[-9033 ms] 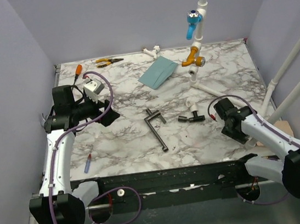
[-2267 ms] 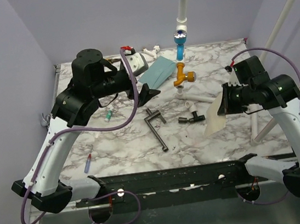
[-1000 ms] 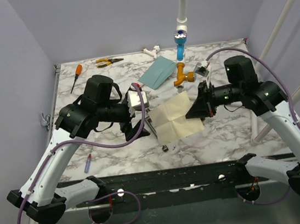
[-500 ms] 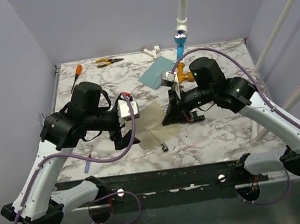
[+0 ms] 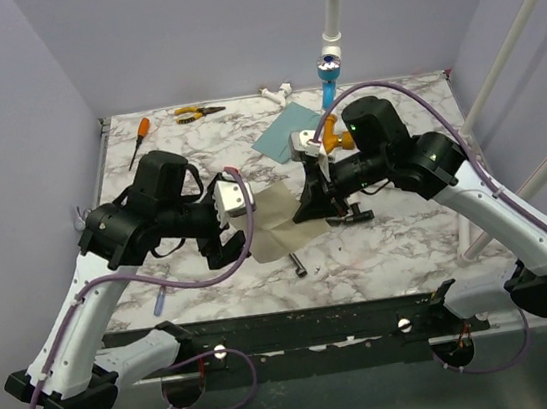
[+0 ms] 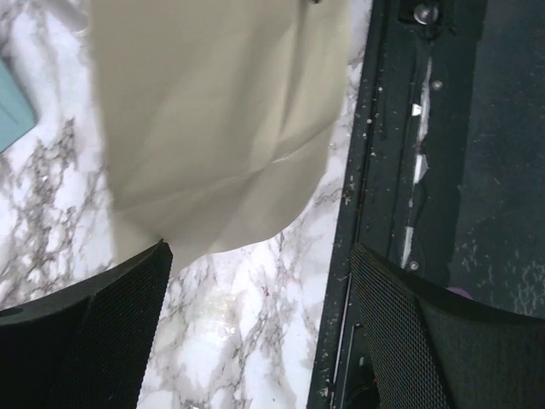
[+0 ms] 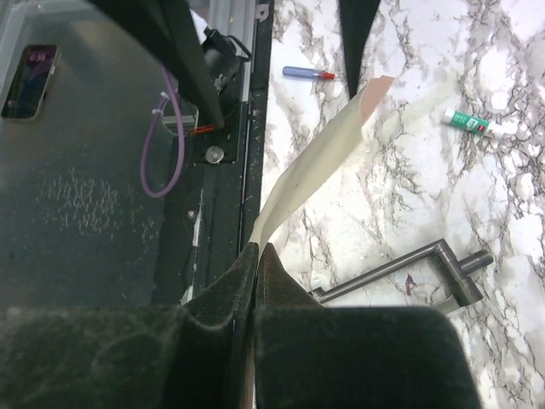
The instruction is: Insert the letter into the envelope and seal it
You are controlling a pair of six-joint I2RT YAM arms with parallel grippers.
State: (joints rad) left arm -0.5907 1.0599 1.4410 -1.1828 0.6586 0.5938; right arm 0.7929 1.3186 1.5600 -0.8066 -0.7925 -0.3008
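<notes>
The letter (image 5: 276,222), a creased tan sheet, hangs above the middle of the table by one edge. My right gripper (image 5: 307,210) is shut on that edge; in the right wrist view the closed fingertips (image 7: 255,256) pinch the sheet (image 7: 315,170) edge-on. My left gripper (image 5: 239,249) is at the sheet's left side, open. In the left wrist view the letter (image 6: 213,128) hangs ahead of the jaws (image 6: 255,315), its lower corner just at the left finger (image 6: 128,324), nothing between the fingers. The teal envelope (image 5: 279,133) lies flat at the back centre, and its corner (image 6: 13,115) shows.
A white pipe assembly with a blue valve (image 5: 330,61) and an orange valve (image 5: 330,132) stands to the right of the envelope. A metal L-key (image 7: 409,268), a black fitting (image 5: 351,216), a pen (image 5: 157,302), a green tube (image 7: 468,123), a screwdriver (image 5: 143,131) and pliers (image 5: 196,112) lie around.
My right gripper has carried the letter leftward toward the left gripper, and the sheet now hangs steeper. The left jaws have narrowed slightly.
</notes>
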